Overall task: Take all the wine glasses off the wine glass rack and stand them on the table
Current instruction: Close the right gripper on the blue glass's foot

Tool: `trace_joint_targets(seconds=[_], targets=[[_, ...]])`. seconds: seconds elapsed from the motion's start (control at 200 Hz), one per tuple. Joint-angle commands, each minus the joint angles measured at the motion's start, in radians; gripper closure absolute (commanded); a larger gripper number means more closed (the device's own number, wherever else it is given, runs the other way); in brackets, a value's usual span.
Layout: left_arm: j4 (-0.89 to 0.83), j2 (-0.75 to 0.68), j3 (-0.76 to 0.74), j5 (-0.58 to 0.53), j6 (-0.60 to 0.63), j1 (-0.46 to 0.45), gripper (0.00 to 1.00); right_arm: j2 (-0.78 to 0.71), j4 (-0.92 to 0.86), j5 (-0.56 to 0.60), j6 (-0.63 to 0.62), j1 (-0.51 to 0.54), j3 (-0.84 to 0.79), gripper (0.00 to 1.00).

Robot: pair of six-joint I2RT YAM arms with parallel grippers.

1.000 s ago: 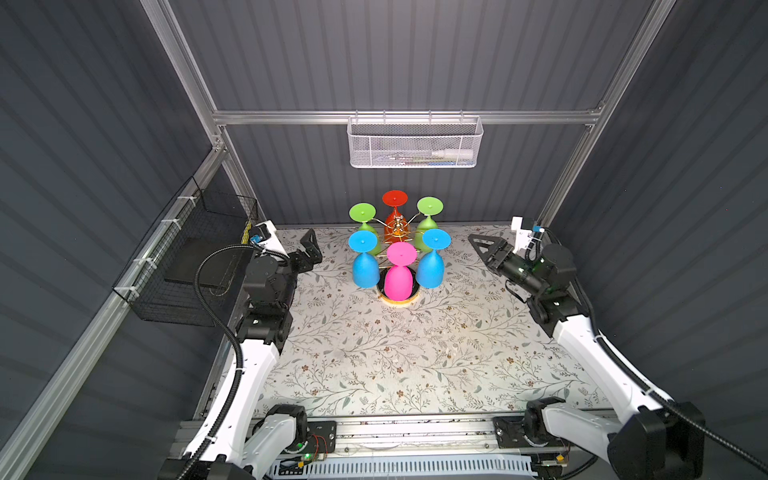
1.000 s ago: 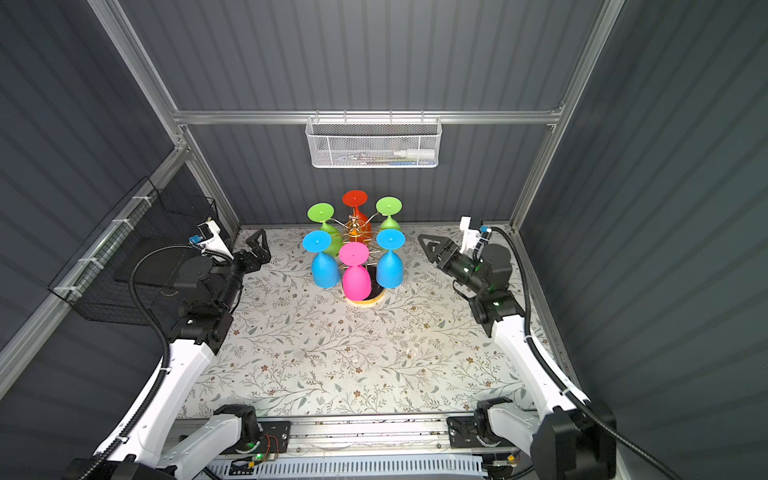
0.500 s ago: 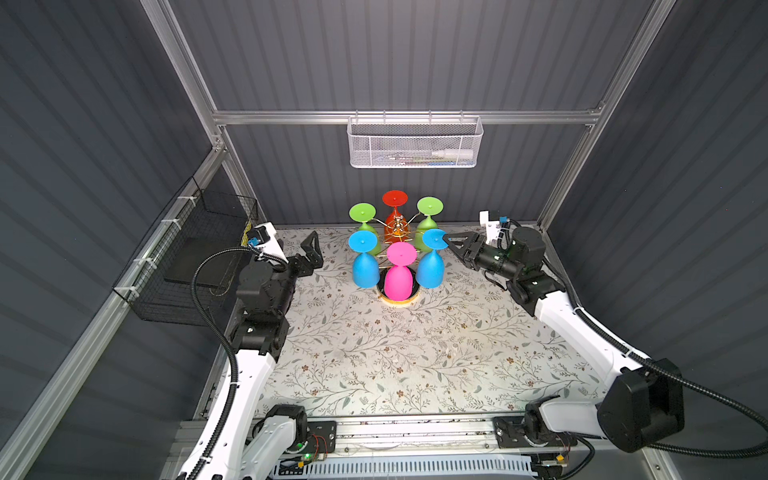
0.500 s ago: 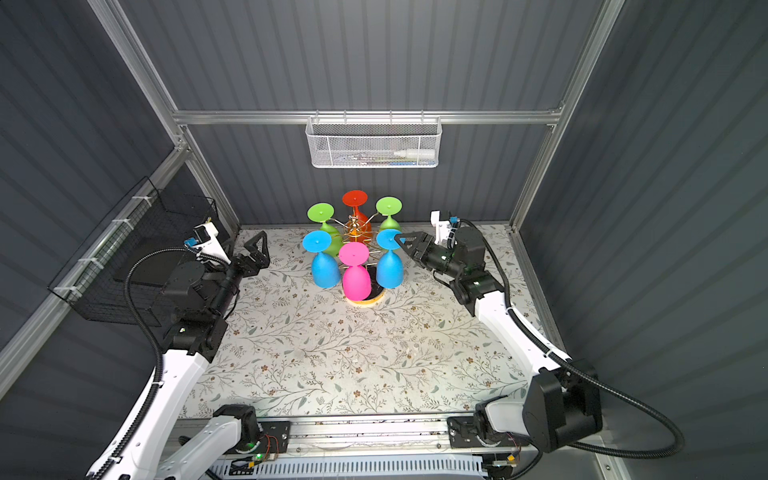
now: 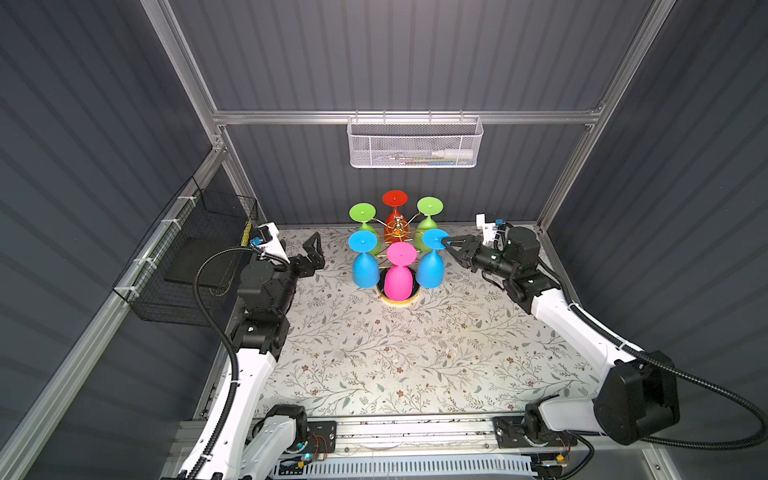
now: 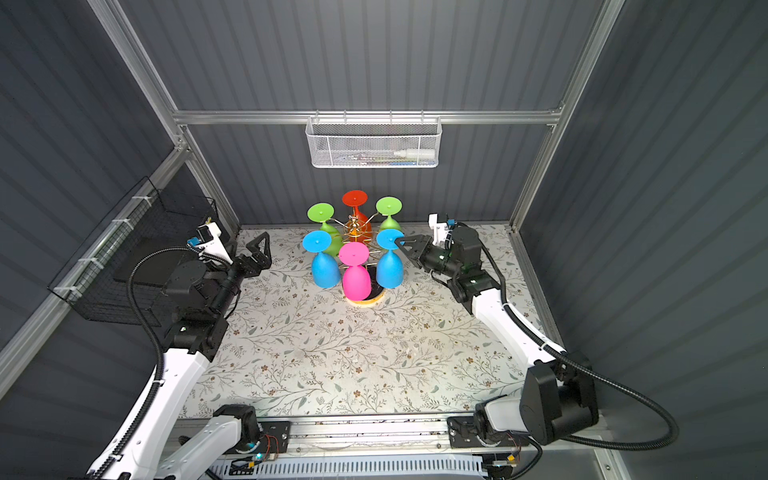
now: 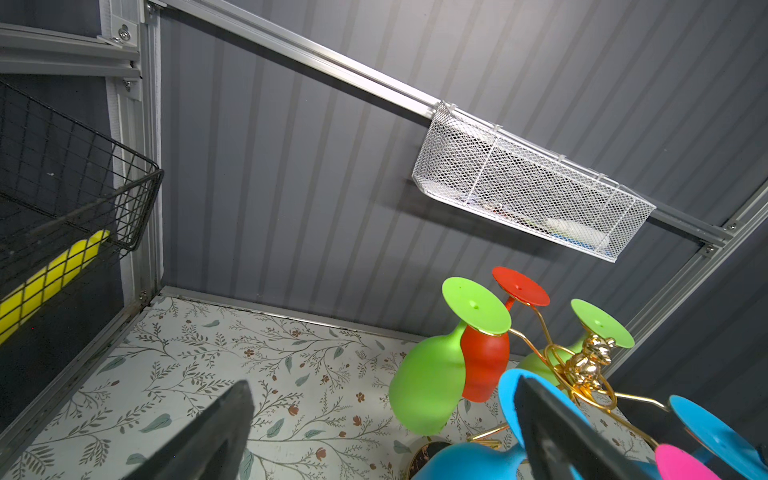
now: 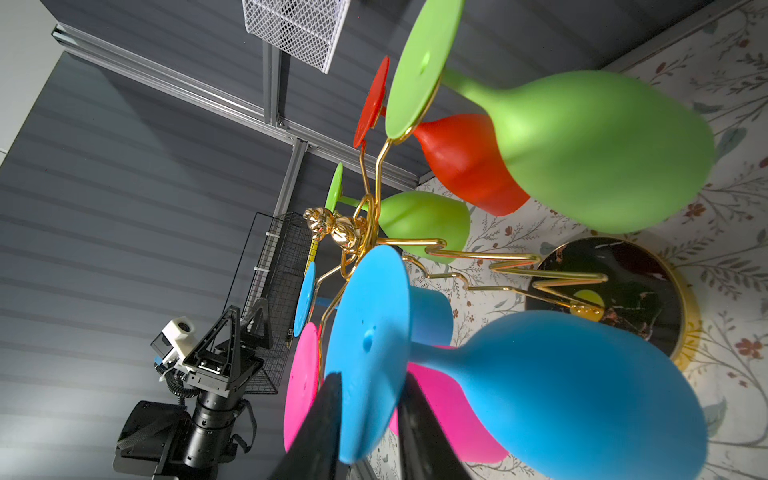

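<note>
The gold wire wine glass rack stands on its round black base at the back middle. Upside down on it hang several wine glasses: pink, red, two green and two blue. My right gripper has a finger against each face of the round foot of the right-hand blue wine glass, and the glass still hangs on its arm. My left gripper hovers wide open to the left of the rack, holding nothing.
A white mesh basket hangs on the back wall above the rack. A black wire basket is fixed to the left wall beside the left arm. The flowered mat covers the table.
My right arm reached in from the right to the rack, and its jaws narrowed onto the blue glass's foot. The left arm shifted slightly and stayed open.
</note>
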Motion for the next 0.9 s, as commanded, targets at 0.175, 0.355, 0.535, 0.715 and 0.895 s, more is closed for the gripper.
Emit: trace_joint_targets(seconds=[0.175,0.355,0.535,0.715,0.895], targets=[[-0.007,0.000,0.001,0.019,0.019,0.007,0.00,-0.011,0.012,-0.022,0.026,0.006,0.025,0.84],[-0.005,0.001,-0.004,0.022,0.019,0.007,0.00,-0.025,-0.003,-0.017,0.026,0.004,0.026,0.86],[-0.005,-0.003,-0.004,0.021,0.021,0.007,0.00,-0.037,-0.004,-0.026,0.042,0.004,0.035,0.89],[-0.007,-0.008,-0.005,0.021,0.022,0.007,0.00,-0.055,-0.011,-0.025,0.064,0.003,0.041,0.88],[-0.004,-0.009,-0.006,0.022,0.022,0.007,0.00,-0.071,-0.016,-0.023,0.072,0.001,0.042,0.94]])
